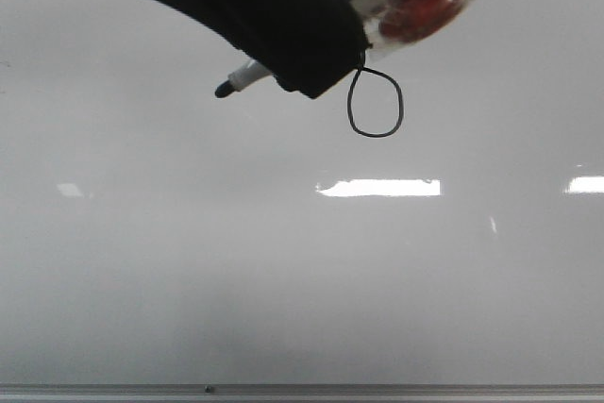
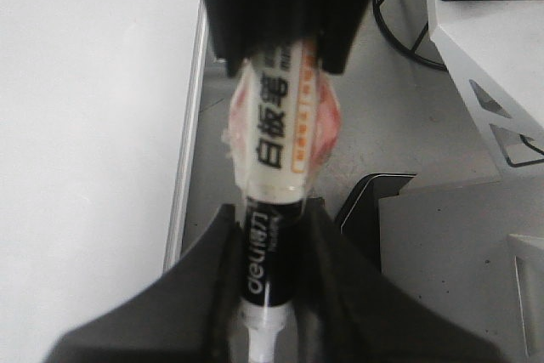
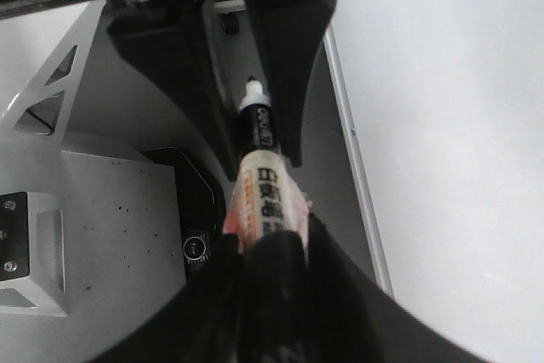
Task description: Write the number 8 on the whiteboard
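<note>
We hold the marker (image 2: 274, 210) between both grippers, left gripper (image 2: 270, 291) and right gripper (image 3: 270, 248) each clamped on its barrel. On the whiteboard (image 1: 283, 271), the number 8 (image 1: 376, 101) shows only its lower loop, upper centre. We should hand over steadily without twisting.

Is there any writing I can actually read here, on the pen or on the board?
"deli" on the marker's black barrel.
"白板笔" on its white label.
Small print on the label's orange strip: too blurred.
On the whiteboard: one drawn loop, its top hidden, so no readable number.
</note>
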Controlling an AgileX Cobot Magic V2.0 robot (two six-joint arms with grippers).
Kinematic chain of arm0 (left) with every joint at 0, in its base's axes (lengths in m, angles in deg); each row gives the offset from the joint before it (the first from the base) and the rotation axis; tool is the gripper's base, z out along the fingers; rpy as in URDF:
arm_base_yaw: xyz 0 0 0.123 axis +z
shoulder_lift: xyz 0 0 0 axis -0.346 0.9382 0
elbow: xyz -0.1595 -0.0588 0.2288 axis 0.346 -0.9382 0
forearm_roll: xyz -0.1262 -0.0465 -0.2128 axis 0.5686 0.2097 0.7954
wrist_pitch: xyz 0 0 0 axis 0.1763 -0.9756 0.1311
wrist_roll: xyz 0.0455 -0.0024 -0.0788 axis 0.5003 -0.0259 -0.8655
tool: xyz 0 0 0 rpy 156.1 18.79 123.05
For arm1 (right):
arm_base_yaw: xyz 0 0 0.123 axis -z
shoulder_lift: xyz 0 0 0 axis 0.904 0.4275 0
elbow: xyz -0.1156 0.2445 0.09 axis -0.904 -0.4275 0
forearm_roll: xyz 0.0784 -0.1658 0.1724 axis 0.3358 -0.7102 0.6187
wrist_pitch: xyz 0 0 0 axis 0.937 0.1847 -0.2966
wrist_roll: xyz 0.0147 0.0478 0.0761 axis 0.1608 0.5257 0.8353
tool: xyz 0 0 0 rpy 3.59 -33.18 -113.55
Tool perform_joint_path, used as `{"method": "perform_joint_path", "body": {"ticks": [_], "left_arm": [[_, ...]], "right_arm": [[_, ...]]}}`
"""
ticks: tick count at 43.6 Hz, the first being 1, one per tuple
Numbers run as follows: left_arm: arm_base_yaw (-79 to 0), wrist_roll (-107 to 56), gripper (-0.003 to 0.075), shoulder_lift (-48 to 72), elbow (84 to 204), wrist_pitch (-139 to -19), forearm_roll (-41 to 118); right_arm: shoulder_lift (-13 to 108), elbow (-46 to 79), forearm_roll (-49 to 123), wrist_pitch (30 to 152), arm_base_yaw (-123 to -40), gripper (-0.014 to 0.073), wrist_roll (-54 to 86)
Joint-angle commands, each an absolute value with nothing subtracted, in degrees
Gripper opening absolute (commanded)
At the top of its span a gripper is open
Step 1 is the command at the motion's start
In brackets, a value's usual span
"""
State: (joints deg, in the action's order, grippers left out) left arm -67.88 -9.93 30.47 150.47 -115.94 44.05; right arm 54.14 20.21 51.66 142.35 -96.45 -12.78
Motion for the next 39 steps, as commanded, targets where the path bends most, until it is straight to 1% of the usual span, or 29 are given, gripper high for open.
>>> {"method": "perform_joint_path", "body": {"ticks": [1,2,5,13,18,24,29,34,39], "left_arm": [[-67.89,-11.15,-0.0003,28.68,153.52,-114.09,46.45],[-67.75,-12.00,-0.0002,28.42,153.84,-114.09,45.67],[-67.24,-17.00,-0.0002,28.02,154.97,-114.21,41.45],[-64.89,-36.68,-0.0002,24.51,155.85,-115.18,21.93],[-61.48,-49.41,-0.0002,21.71,155.85,-118.35,10.83],[-54.35,-60.75,-0.0002,18.90,155.26,-121.40,1.23],[-46.73,-65.15,-0.0003,17.77,153.23,-120.72,-2.02],[-37.51,-67.17,-0.0003,18.26,151.03,-116.68,-1.28],[-30.56,-67.66,-0.0003,19.27,148.39,-109.90,0.92]], "right_arm": [[52.81,21.55,53.71,139.76,-96.49,0.0367,-13.06],[52.81,21.62,53.26,139.89,-96.34,0.0390,-12.70],[52.20,21.93,50.46,140.08,-95.34,0.0421,-10.03],[46.98,21.93,39.01,140.55,-88.61,0.0417,1.99],[43.67,21.93,34.55,141.60,-83.09,0.0417,9.53],[41.48,20.57,34.29,141.61,-77.88,0.0417,12.53],[41.41,19.04,34.29,141.09,-76.93,0.0417,12.53],[41.48,17.43,34.29,139.20,-76.93,0.0417,12.53],[41.48,16.80,34.29,138.07,-76.93,0.0417,12.53]]}}
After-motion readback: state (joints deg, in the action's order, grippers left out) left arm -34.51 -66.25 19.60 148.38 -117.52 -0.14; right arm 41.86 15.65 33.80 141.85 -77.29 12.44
